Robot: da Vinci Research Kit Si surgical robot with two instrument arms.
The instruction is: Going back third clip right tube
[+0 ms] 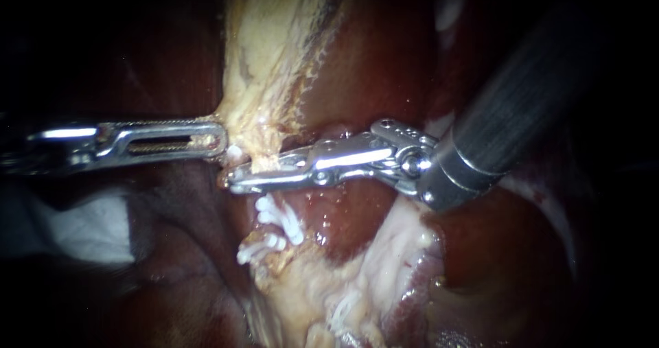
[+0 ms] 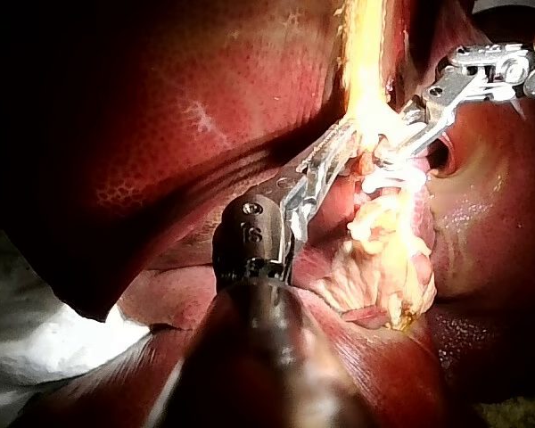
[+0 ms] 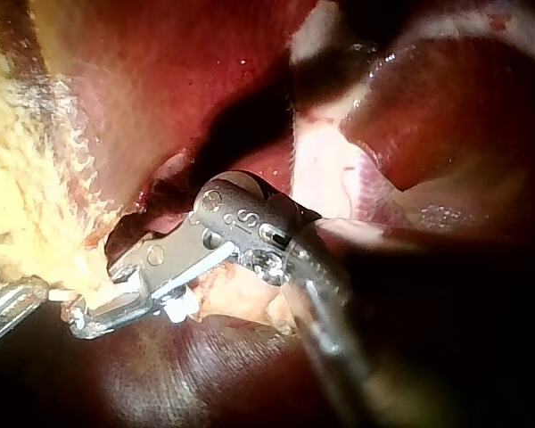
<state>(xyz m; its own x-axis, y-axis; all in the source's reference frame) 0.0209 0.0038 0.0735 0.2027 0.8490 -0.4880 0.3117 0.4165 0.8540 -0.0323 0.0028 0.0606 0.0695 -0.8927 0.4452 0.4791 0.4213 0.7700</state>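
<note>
My left instrument (image 1: 218, 142) comes in from the left, its slotted jaws shut on a strand of yellow fatty tissue (image 1: 261, 80) that runs upward. In the left wrist view those jaws (image 2: 343, 147) hold the same strand taut. My right instrument (image 1: 237, 181) reaches in from the upper right and lies across the base of that strand, with a slim gap between its jaws. Just below its tip, two white clips (image 1: 280, 214) (image 1: 255, 250) sit on a pale tube (image 1: 274, 231). In the right wrist view its jaws (image 3: 89, 316) lie beside a white clip (image 3: 174, 308).
Dark red liver (image 1: 384, 66) surrounds the site. Pale yellow and white tissue (image 1: 322, 293) spreads below the clips, with another white clip-like piece (image 1: 343, 311) in it. White gauze (image 1: 82, 228) lies at the left, under my left instrument's shaft.
</note>
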